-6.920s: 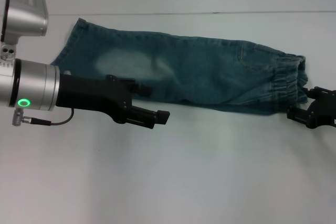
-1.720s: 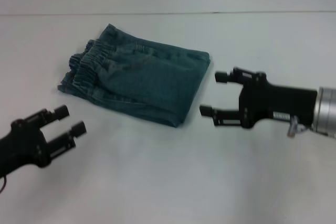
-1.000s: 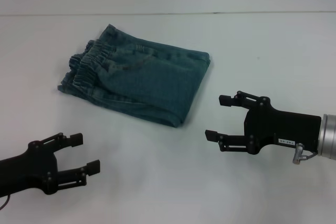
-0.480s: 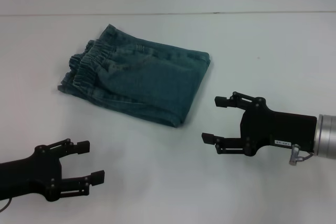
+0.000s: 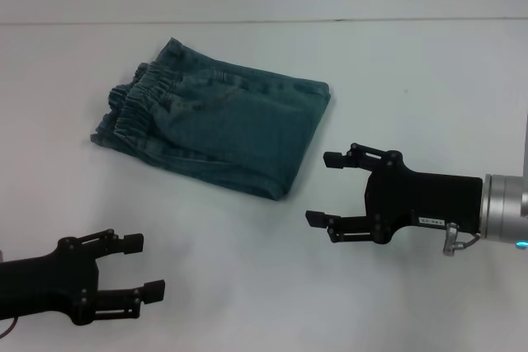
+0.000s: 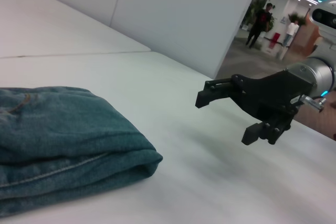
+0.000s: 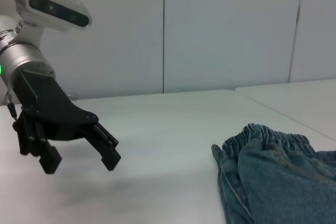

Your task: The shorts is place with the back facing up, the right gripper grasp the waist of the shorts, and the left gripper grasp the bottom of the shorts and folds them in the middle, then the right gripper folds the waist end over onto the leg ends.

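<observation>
The blue denim shorts (image 5: 214,125) lie folded into a compact bundle on the white table, with the elastic waist (image 5: 142,88) on top at the left end. The shorts (image 6: 58,140) also fill the near side of the left wrist view, and their gathered waist (image 7: 273,174) shows in the right wrist view. My right gripper (image 5: 327,188) hovers open just right of the folded edge, holding nothing. Well clear of the cloth, my left gripper (image 5: 142,267) stands open and empty near the front left of the table.
The white table (image 5: 412,80) stretches around the bundle, its far edge meeting a pale wall. In the left wrist view the right gripper (image 6: 231,111) appears farther off, with people standing in a hall (image 6: 273,19) behind it. The left gripper (image 7: 79,153) shows in the right wrist view.
Long before, the shorts lay stretched out; they are now folded and released. Over the last second my right gripper has drifted left toward the bundle, and my left gripper has barely shifted.
</observation>
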Controlling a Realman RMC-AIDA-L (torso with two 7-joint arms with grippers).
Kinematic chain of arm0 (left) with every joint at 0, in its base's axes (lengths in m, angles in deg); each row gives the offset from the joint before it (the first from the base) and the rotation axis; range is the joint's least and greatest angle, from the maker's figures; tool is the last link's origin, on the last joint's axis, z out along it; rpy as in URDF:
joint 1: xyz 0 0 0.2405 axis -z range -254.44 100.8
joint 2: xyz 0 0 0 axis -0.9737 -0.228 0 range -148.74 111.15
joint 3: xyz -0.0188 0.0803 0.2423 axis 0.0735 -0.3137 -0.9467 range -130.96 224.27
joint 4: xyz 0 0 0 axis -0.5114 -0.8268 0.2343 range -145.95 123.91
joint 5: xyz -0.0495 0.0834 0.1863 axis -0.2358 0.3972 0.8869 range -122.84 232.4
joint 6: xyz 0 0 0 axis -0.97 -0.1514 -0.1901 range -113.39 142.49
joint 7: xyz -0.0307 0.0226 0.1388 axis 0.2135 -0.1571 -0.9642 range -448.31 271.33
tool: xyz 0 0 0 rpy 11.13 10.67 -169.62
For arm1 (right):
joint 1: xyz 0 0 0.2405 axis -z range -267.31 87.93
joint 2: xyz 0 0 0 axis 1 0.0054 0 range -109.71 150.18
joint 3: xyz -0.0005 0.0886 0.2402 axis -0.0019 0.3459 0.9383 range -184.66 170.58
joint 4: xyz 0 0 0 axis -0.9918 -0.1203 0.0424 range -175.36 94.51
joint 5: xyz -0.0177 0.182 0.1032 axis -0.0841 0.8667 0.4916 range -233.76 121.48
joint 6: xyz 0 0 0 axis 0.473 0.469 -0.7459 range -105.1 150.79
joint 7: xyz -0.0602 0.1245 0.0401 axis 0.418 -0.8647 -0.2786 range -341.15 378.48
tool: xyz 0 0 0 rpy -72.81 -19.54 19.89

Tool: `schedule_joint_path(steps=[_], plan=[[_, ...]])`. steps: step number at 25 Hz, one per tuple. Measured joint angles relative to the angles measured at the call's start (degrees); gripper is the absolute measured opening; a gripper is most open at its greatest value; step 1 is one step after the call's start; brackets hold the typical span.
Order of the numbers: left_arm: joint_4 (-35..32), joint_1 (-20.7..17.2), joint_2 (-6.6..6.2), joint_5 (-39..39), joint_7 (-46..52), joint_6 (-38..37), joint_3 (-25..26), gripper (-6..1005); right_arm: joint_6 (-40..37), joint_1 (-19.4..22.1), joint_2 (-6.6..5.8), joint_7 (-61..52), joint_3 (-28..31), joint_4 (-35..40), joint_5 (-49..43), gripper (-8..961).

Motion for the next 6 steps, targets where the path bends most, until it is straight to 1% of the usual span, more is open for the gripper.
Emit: schedule_joint_path(steps=[6], plan=[[-0.62,0.49,-0.25,0.91,0.72,-1.67,-0.14,896,-0.07,0.18,-0.46,-0.49,0.77,0.51,-1.43,924]])
